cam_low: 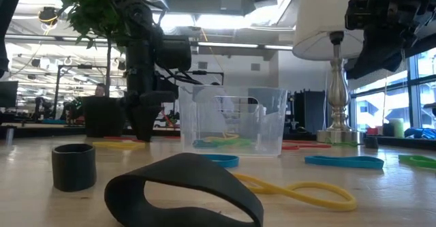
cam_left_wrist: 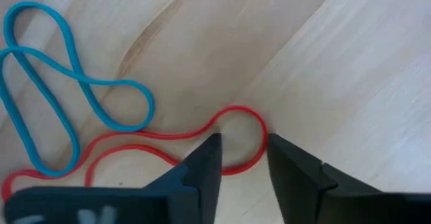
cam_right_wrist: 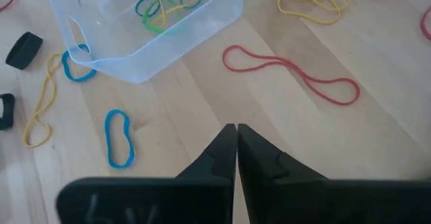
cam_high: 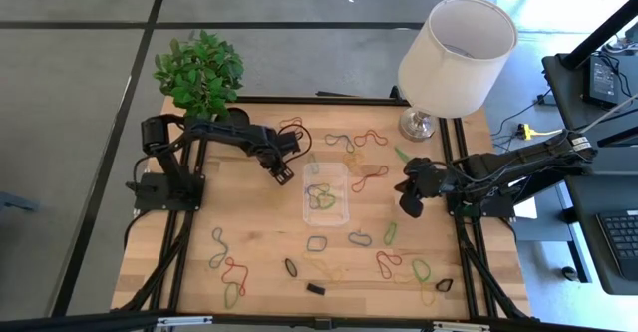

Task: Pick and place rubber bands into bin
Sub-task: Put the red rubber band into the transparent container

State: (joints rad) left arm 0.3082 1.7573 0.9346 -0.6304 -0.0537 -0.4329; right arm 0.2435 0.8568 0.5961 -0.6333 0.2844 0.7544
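My left gripper (cam_high: 282,172) points straight down at the table just left of the clear bin (cam_high: 306,194). It is open (cam_left_wrist: 244,150), with its fingers on either side of the looped end of a red rubber band (cam_left_wrist: 168,135) that lies flat on the wood. A blue band (cam_left_wrist: 67,83) lies twisted beside the red one. The bin (cam_right_wrist: 168,42) holds several green, yellow and blue bands (cam_right_wrist: 168,2). My right gripper (cam_high: 409,204) hangs shut (cam_right_wrist: 236,133) above the table, right of the bin, holding nothing. My left gripper comes from above with one fingertip (cam_left_wrist: 210,150) on each side of the red band's looped end (cam_left_wrist: 259,133). I cannot tell whether the fingertips touch the band. The band lies flat on the table.
Loose bands lie scattered across the table: a red one (cam_right_wrist: 289,72), yellow ones (cam_right_wrist: 313,2), and several near the front edge (cam_high: 384,262). Black bands (cam_low: 184,193) lie closest to the low camera. A lamp (cam_high: 454,53) stands at the far right and a potted plant (cam_high: 199,73) at the far left.
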